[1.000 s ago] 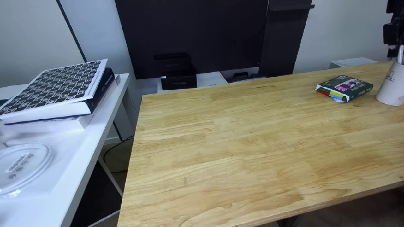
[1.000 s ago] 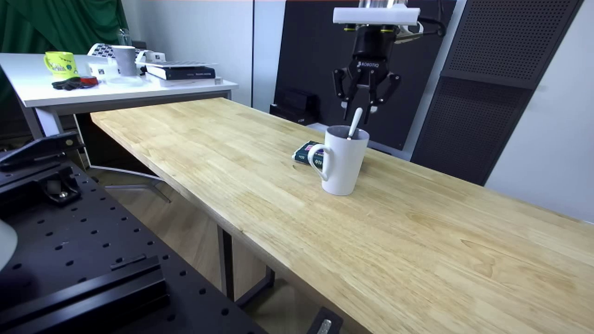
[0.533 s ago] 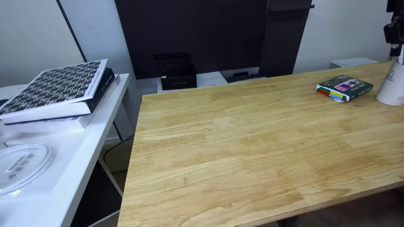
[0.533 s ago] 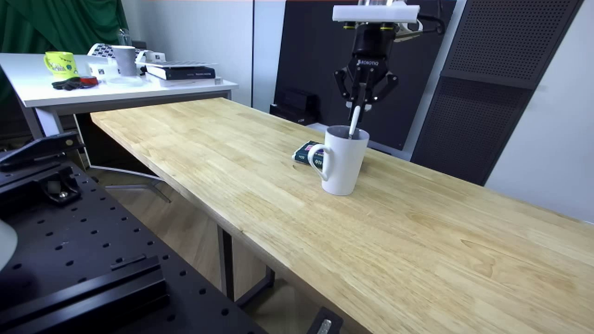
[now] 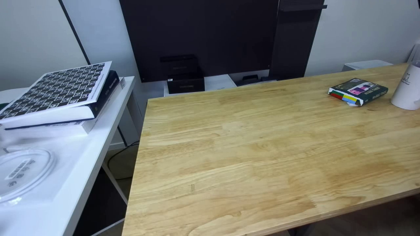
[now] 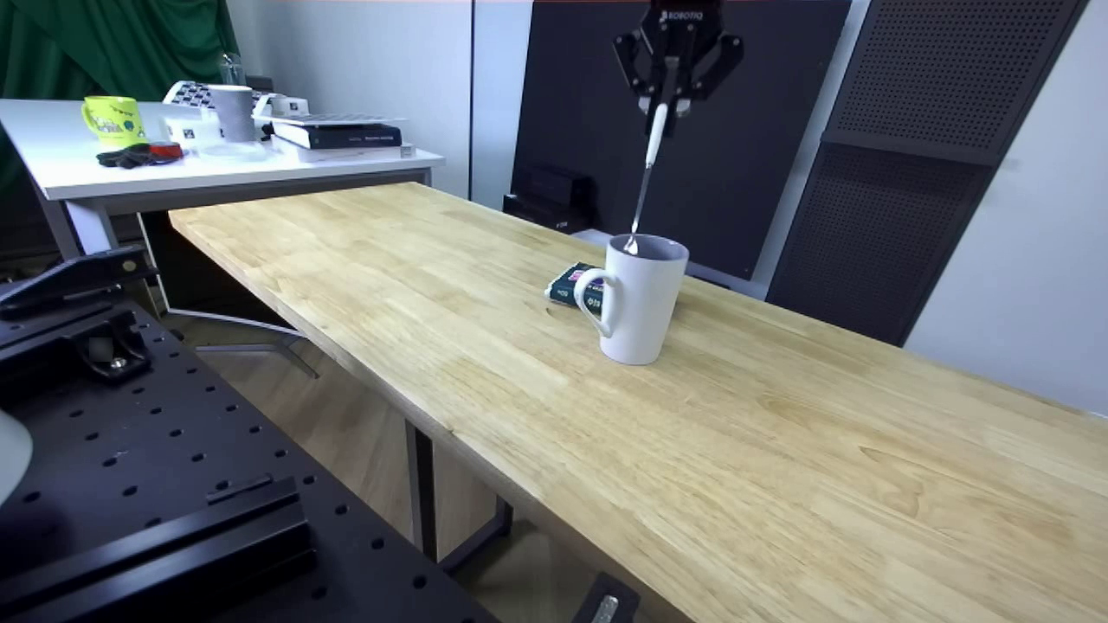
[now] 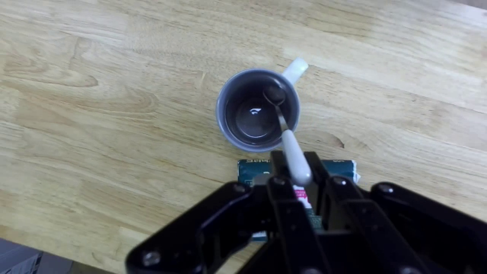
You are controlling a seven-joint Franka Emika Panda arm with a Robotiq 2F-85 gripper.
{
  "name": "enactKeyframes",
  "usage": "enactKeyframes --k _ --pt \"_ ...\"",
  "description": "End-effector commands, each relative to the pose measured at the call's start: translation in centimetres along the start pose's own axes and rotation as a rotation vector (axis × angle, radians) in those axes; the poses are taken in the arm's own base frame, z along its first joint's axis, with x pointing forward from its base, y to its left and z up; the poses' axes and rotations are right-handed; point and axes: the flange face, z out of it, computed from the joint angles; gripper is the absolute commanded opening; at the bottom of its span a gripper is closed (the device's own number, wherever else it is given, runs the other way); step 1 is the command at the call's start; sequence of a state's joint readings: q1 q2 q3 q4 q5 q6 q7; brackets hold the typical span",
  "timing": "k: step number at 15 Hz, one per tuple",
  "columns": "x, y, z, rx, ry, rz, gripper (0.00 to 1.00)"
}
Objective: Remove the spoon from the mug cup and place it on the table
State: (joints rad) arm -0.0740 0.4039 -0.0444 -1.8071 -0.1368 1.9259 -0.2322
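Observation:
The mug cup (image 6: 645,298) is white and stands upright on the wooden table (image 6: 822,415). It also shows at the right edge of an exterior view (image 5: 406,87) and from above in the wrist view (image 7: 236,140). My gripper (image 6: 662,128) is above the mug, shut on the white handle of the spoon (image 6: 655,143). The spoon hangs tilted, its silvery bowl at the mug's mouth; I cannot tell if it is inside or just above the rim. In the wrist view the spoon's handle (image 7: 295,152) lies between the fingertips (image 7: 296,161).
A dark green packet (image 5: 357,91) lies on the table close beside the mug, under the gripper in the wrist view (image 7: 338,167). A white desk (image 6: 95,177) bears books (image 6: 338,136), a yellow mug (image 6: 114,119) and a grey cup (image 6: 232,112). A black perforated platform (image 6: 260,536) stands in front.
The gripper has closed on the spoon's handle and risen, drawing the spoon up, so its metal neck now shows above the mug. The mug and packet have not moved.

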Motion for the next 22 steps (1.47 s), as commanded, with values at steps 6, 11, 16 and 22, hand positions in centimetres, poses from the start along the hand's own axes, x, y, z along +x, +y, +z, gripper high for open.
enactKeyframes --k 6,11,16,22 --pt "-3.4 -5.3 -15.3 -0.143 0.237 -0.088 0.04" --pt "-2.1 -10.2 -12.5 -0.105 0.501 -0.240 0.04" --pt "-1.8 -15.3 -3.9 0.081 0.465 -0.454 0.04" --pt "-0.5 -16.2 3.7 0.197 0.310 -0.474 0.04"
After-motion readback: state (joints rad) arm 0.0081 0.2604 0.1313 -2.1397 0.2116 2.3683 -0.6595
